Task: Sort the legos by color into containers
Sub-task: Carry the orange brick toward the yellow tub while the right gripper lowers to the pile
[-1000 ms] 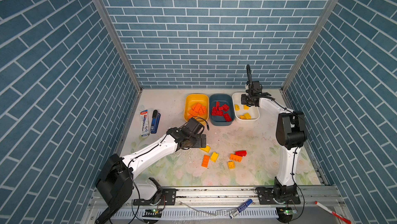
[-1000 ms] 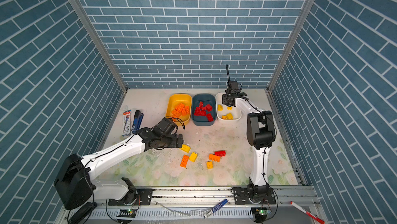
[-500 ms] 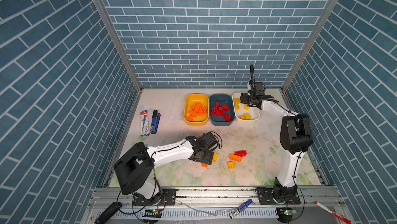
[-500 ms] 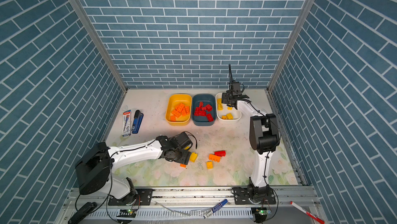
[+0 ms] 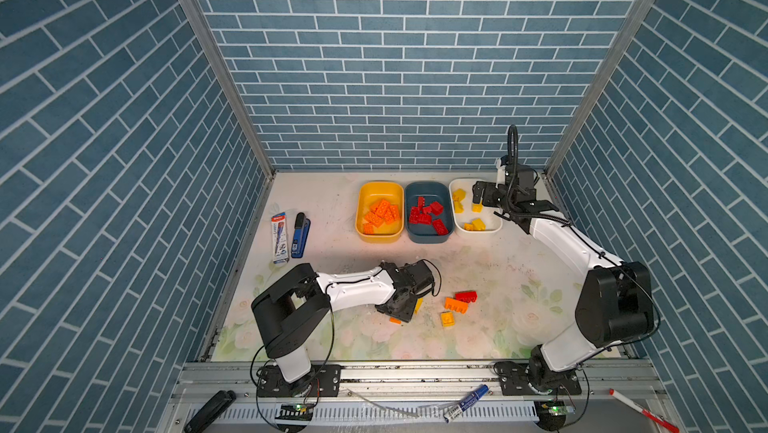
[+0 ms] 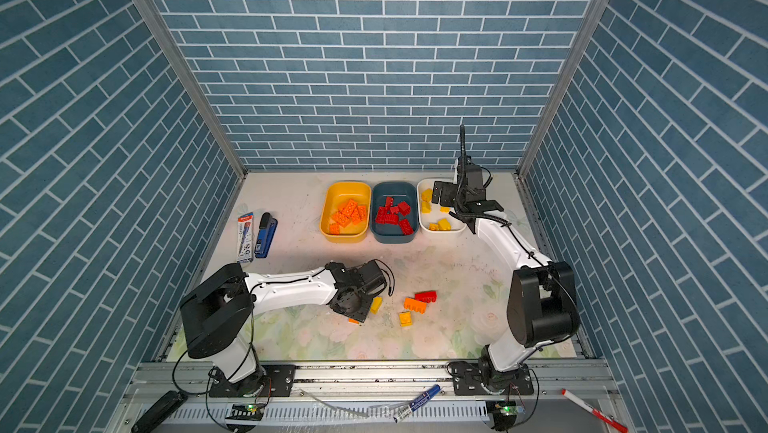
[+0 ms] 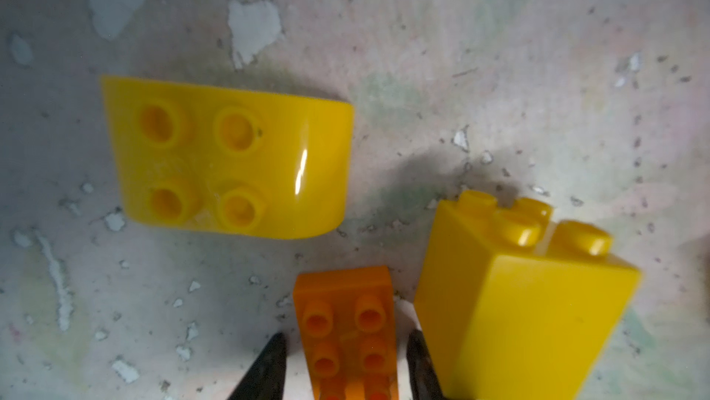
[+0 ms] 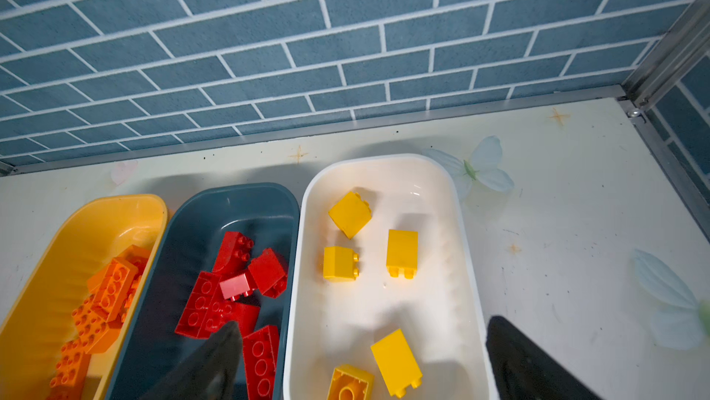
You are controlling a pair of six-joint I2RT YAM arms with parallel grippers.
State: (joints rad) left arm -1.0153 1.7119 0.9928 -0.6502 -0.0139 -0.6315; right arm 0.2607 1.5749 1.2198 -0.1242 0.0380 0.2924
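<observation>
My left gripper is low over the table, open, its two fingers flanking an orange lego with a thin gap on each side. In both top views that gripper hides most of this lego. A curved yellow lego and a tall yellow lego lie close by. My right gripper hangs open and holds nothing above the white container, which holds several yellow legos. The teal container holds red legos and the yellow container holds orange ones.
Loose on the table right of my left gripper lie a red lego, an orange lego and a yellow lego. A blue stapler and a marker pack sit by the left wall. Pens lie on the front rail.
My left arm drew back toward the front rail, came down over the orange lego, and its jaws narrowed around it. My right gripper's jaws spread wide over the white container.
</observation>
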